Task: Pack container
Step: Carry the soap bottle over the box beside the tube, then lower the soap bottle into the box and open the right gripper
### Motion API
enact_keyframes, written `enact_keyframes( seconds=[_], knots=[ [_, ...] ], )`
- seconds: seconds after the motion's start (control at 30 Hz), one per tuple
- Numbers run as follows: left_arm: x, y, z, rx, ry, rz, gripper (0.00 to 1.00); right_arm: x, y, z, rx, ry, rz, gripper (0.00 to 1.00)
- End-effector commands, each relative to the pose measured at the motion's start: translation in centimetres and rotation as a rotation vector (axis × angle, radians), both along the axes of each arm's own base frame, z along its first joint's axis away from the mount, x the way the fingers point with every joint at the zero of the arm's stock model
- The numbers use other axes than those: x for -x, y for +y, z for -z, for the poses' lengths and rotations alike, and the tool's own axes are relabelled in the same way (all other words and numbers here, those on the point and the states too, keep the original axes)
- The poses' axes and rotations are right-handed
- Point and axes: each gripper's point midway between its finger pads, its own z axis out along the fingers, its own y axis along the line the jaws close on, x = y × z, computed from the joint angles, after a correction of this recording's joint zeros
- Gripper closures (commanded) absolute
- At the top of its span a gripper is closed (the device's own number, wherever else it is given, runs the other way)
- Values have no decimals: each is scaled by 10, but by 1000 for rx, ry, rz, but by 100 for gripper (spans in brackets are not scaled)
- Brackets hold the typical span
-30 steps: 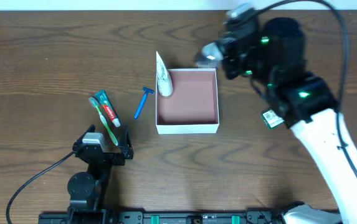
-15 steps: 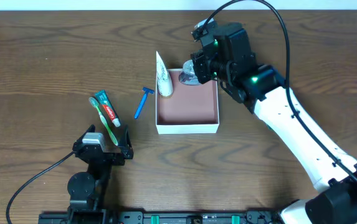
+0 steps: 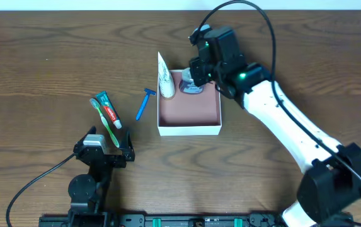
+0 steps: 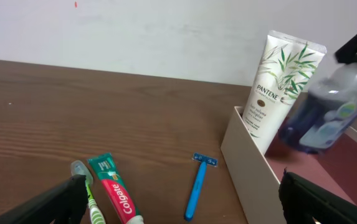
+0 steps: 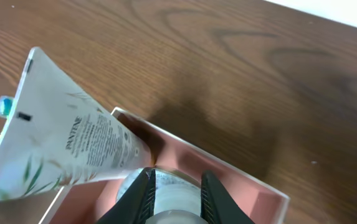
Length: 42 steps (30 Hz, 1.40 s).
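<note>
Right hand [image 5: 175, 198] clenched on bottle [image 4: 320, 118] over container [image 3: 189, 130], just beside leaning tube [image 3: 165, 79]; advise lowering clear of tube before release; left hand [image 3: 109, 146] spread wide, idle.

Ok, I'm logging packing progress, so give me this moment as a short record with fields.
container: open-topped, mid-table
packed: Pantene tube, standing at the far left corner
right gripper: shut on a clear bottle of blue liquid, low over the container's far end
left gripper: open, empty
unpacked, on the table: toothbrush, toothpaste, blue razor
</note>
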Motion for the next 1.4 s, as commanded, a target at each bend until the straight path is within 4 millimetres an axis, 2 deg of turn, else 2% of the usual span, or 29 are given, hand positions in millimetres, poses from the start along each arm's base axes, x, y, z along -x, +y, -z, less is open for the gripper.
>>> enact_keyframes(
  seconds=[0.0,0.37,0.8,1.17,1.37],
  knots=[
    [1,-1,17,-7,51,10,2,-2,16,-11,-35,-34,-13,99],
    [1,-1,17,-7,51,9,2,-9,27,14,-14,-21,-35,99],
    [1,-1,17,-7,52,9,2,-13,30,17,13,-55,-70,99],
    [1,-1,17,-8,52,10,2,-14,31,36,36,-27,-78,99],
    [1,-1,17,-7,51,10,2,-14,33,37,36,-28,-83,99]
  ],
)
